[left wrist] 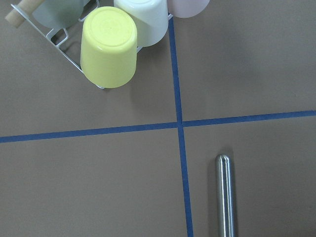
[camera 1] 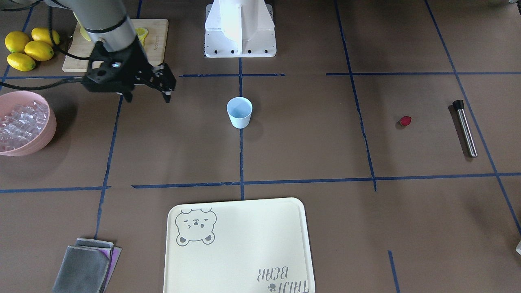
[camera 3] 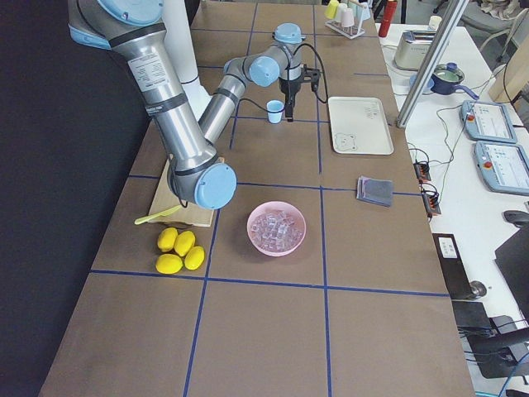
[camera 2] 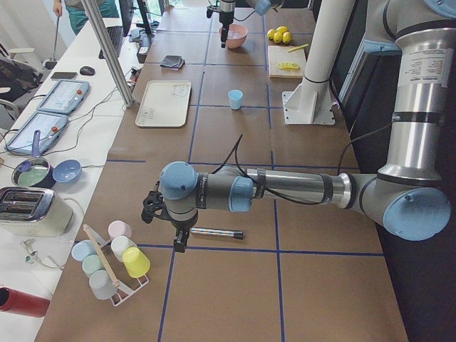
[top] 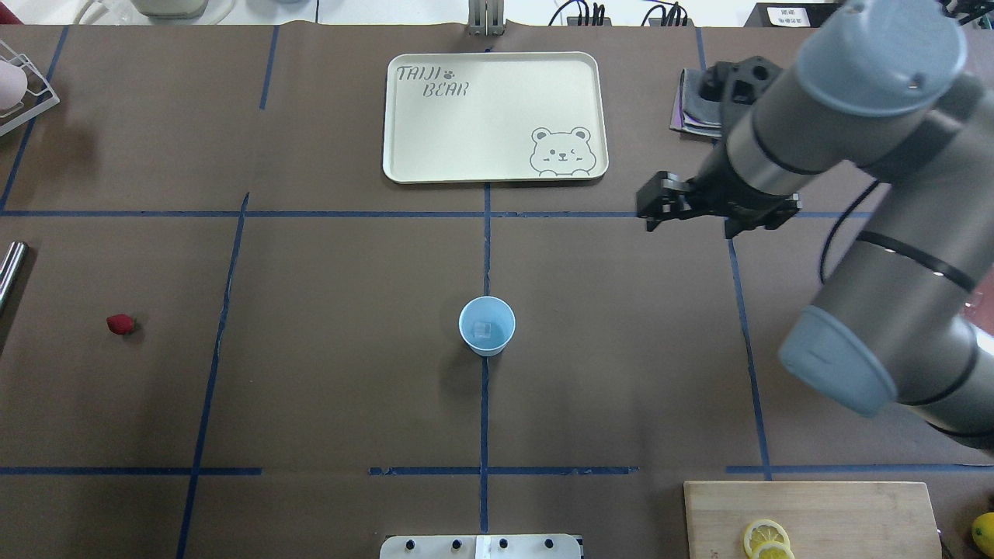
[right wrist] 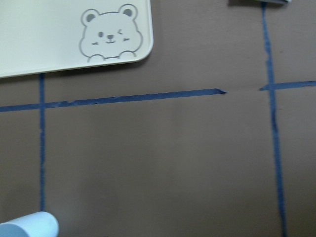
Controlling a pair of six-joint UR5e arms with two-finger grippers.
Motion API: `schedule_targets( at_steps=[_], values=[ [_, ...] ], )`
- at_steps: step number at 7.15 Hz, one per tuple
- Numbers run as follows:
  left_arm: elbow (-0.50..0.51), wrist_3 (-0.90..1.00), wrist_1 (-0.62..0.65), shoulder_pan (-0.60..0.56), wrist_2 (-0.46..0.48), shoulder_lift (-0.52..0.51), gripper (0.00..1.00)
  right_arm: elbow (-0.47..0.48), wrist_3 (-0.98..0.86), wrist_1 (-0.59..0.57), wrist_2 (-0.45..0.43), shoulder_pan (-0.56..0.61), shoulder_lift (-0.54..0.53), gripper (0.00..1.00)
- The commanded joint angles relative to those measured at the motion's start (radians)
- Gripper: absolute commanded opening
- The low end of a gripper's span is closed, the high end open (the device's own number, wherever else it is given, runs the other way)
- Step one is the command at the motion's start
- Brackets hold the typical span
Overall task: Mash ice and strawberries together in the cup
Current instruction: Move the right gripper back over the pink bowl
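Note:
The pale-blue cup [camera 1: 239, 113] stands upright at the table's middle, and the overhead view [top: 487, 326] shows one clear ice cube [top: 482, 330] inside it. More ice [camera 1: 19, 121] fills the pink bowl [camera 1: 45, 137]. The strawberry [camera 1: 405, 121] lies alone on the table, also seen from overhead [top: 120, 324]. My right gripper [camera 1: 148, 99] hovers open and empty between the bowl and the cup. My left gripper [camera 2: 171, 226] shows only in the exterior left view, above a metal rod [camera 2: 216, 232]; it is open.
The metal rod [camera 1: 465, 128] lies beyond the strawberry. A cream bear tray [camera 1: 238, 248], folded grey cloths [camera 1: 87, 264], several lemons [camera 1: 28, 49] and a cutting board [camera 1: 156, 42] with lemon slices ring the table. A rack of cups [left wrist: 109, 47] stands near the left gripper.

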Motion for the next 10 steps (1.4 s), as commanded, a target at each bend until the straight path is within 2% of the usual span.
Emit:
schedule_targets(
  at_steps=[1, 2, 3, 5, 7, 10],
  values=[
    [-0.003, 0.0, 0.0, 0.001, 0.0, -0.001, 1.0, 0.063, -0.175, 0.11, 0.09, 0.141, -0.249, 0.99],
    [-0.003, 0.0, -0.002, -0.001, 0.0, 0.0, 1.0, 0.053, -0.213, 0.24, 0.154, 0.205, -0.375, 0.99],
    [-0.004, 0.0, -0.002, -0.001, -0.002, 0.0, 1.0, 0.031, -0.225, 0.317, 0.156, 0.221, -0.466, 0.99],
    [-0.006, 0.0, -0.002, 0.001, -0.002, -0.001, 1.0, -0.054, -0.236, 0.445, 0.153, 0.231, -0.548, 0.99],
    [-0.012, 0.0, 0.0, -0.001, -0.002, -0.001, 1.0, -0.172, -0.239, 0.667, 0.15, 0.234, -0.606, 0.99],
    [-0.021, 0.0, 0.0, -0.001, 0.0, -0.001, 1.0, -0.244, -0.239, 0.673, 0.158, 0.234, -0.611, 0.98]
  ],
)
